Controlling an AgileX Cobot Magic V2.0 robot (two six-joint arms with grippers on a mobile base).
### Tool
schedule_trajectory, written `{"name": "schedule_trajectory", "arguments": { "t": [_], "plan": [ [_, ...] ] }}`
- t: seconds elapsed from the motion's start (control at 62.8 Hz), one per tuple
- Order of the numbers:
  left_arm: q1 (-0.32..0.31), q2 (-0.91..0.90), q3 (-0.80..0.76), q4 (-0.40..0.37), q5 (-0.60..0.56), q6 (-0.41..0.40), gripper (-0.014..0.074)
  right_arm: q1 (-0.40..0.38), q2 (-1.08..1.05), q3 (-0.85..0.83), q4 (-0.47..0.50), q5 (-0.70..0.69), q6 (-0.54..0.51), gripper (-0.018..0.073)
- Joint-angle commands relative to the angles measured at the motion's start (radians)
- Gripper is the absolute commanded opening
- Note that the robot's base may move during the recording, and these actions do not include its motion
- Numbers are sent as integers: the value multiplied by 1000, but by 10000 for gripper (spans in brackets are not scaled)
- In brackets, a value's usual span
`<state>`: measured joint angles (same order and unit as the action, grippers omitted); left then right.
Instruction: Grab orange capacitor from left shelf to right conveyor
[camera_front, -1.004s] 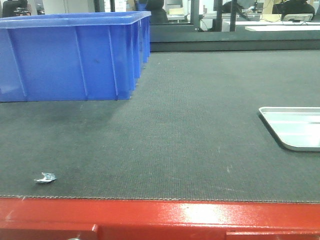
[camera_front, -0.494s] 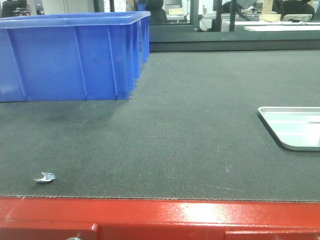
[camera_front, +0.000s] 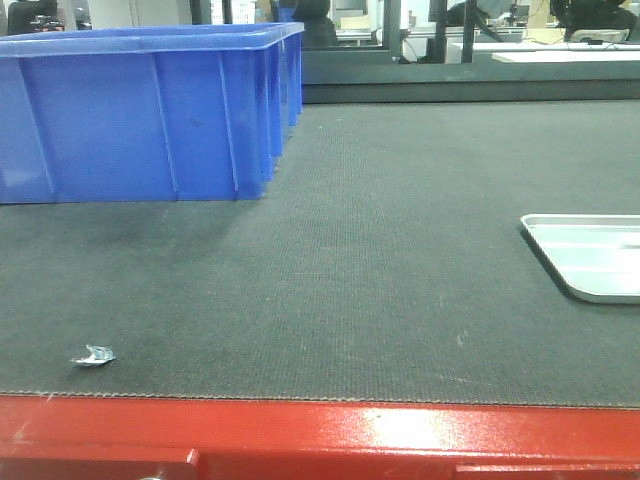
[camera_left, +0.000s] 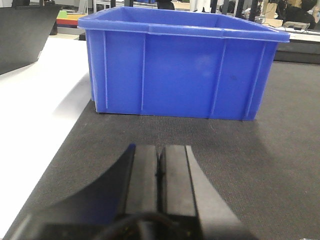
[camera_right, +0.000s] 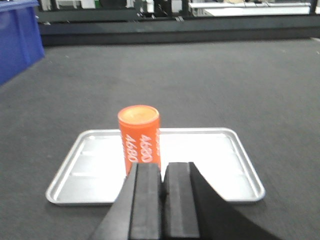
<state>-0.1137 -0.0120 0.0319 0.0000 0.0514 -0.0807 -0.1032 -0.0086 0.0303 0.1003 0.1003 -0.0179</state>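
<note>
My right gripper (camera_right: 161, 192) has its black jaws pressed together on nothing, just short of the small orange capacitor (camera_right: 139, 137) printed with white "4680". That cylinder stands upright in a shallow silver metal tray (camera_right: 235, 167), which lies flat on the wide dark grey textured conveyor belt (camera_front: 380, 230). My left gripper (camera_left: 159, 170) is likewise closed and empty over the belt, facing the big blue plastic bin (camera_left: 182, 62) beyond it.
</note>
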Motion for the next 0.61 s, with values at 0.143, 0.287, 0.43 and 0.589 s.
{"name": "schedule_trajectory", "arguments": {
  "t": [0.143, 0.287, 0.43, 0.589],
  "plan": [
    [-1, -19, -5, 0, -89, 0, -105, 16, -22, 3, -12, -108, -2, 41],
    [-1, -19, -5, 0, -89, 0, -105, 16, -22, 3, -12, -108, -1, 41],
    [-1, -19, -5, 0, -89, 0, -105, 16, -22, 3, -12, -108, -1, 41],
    [-1, -19, -5, 0, -89, 0, -105, 16, -22, 3, -12, -108, -1, 41]
  ]
}}
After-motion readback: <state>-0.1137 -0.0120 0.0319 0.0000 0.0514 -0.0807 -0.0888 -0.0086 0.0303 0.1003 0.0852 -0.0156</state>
